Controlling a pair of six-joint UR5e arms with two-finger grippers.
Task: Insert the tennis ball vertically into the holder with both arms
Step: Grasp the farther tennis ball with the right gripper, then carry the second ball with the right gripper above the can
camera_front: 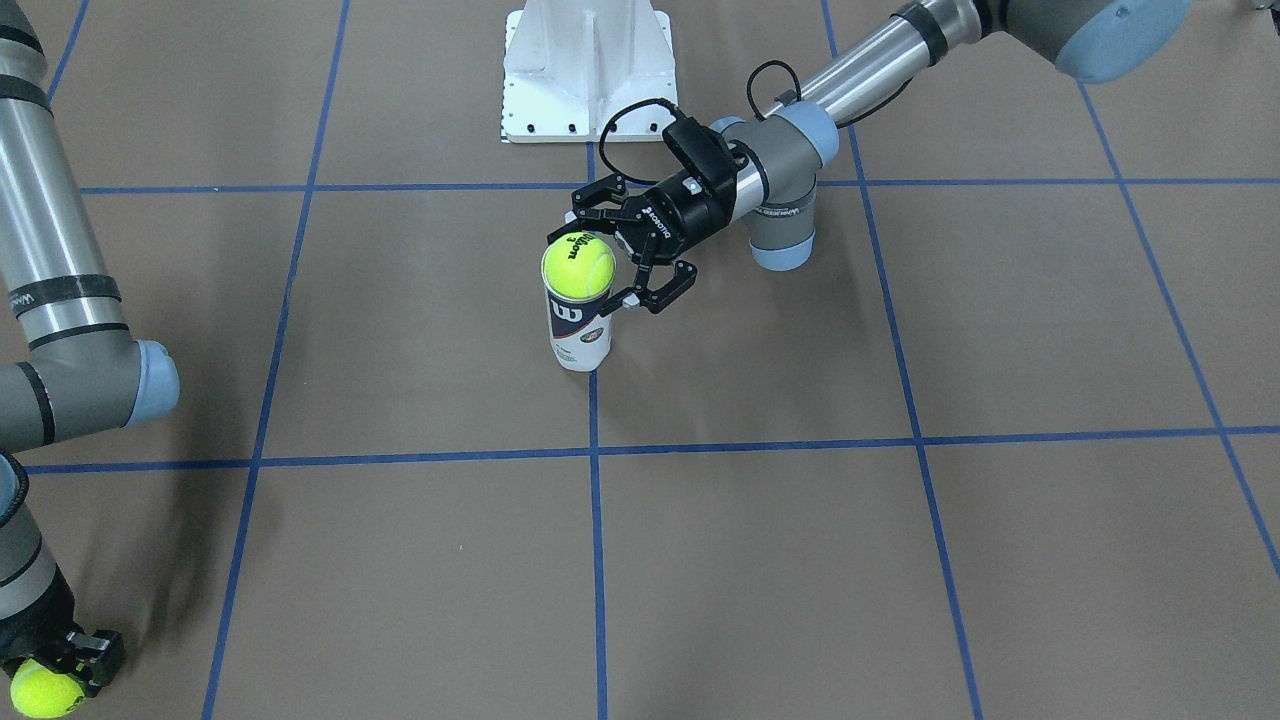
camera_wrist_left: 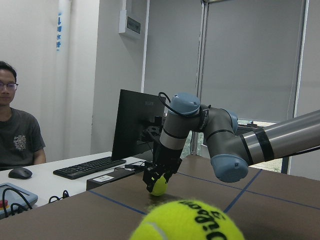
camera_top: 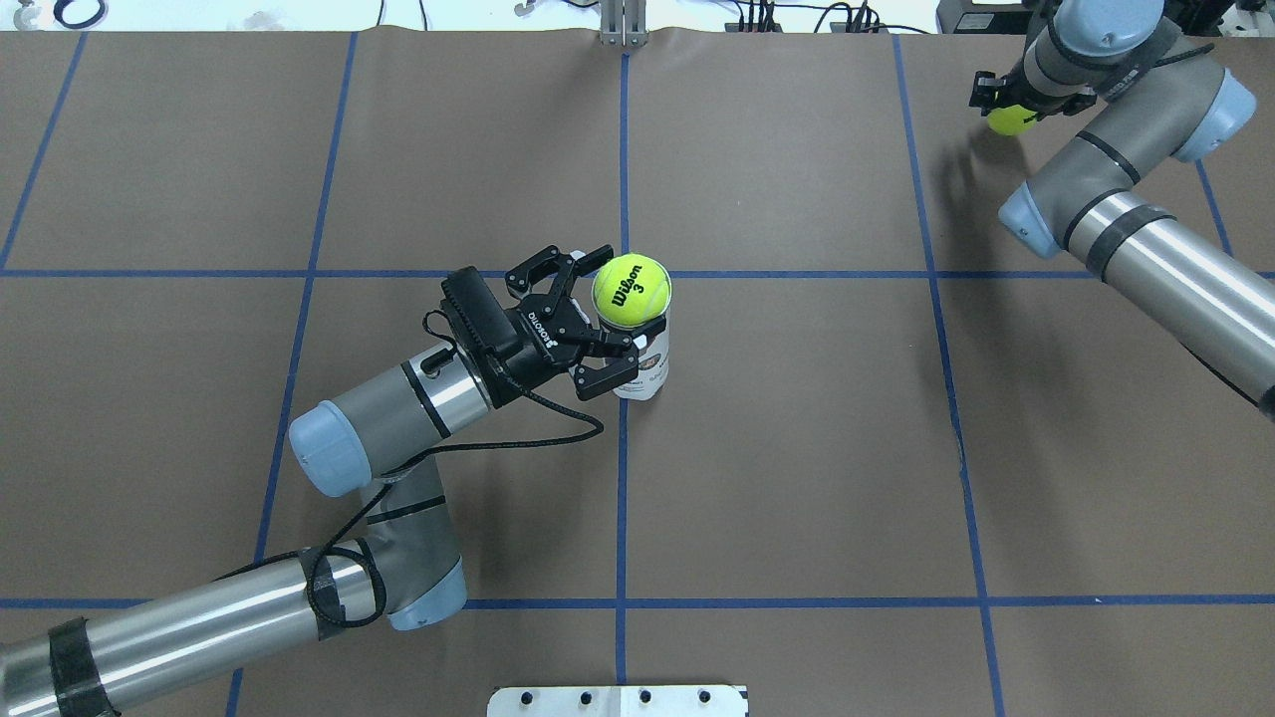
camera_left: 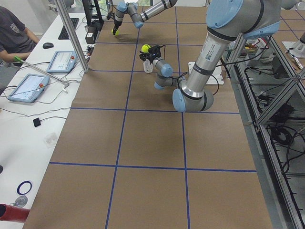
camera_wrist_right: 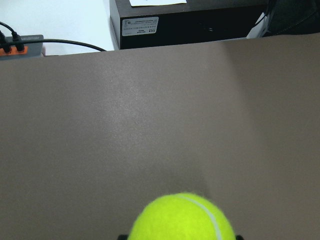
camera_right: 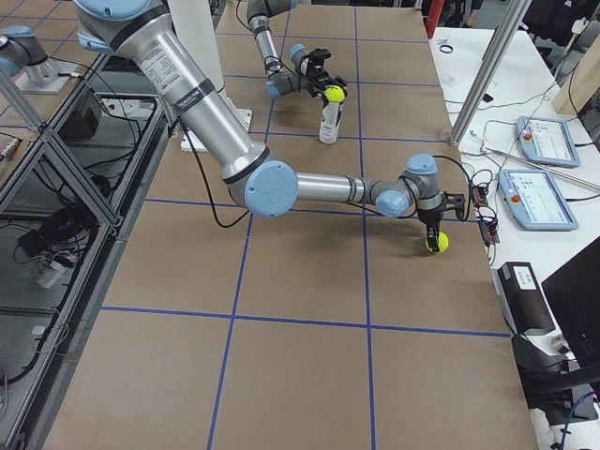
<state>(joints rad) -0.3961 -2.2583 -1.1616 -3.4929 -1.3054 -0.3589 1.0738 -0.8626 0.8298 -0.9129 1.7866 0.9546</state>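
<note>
The holder (camera_top: 642,363), a clear can with a navy-and-white label, stands upright mid-table. A yellow tennis ball (camera_top: 631,289) sits on its mouth; it also shows in the front view (camera_front: 578,266). My left gripper (camera_top: 610,317) is open, its jaws spread beside the holder's upper part and the ball, gripping neither. My right gripper (camera_top: 1008,110) at the far right corner is shut on a second tennis ball (camera_top: 1012,121), held low over the table. That ball also shows in the right wrist view (camera_wrist_right: 182,217) and the right side view (camera_right: 438,244).
The white pedestal base (camera_front: 585,70) stands behind the holder on the robot's side. Blue tape lines (camera_top: 623,498) grid the brown table. A black box (camera_wrist_right: 190,22) and cables lie beyond the table edge near my right gripper. An operator (camera_wrist_left: 17,130) sits at a desk.
</note>
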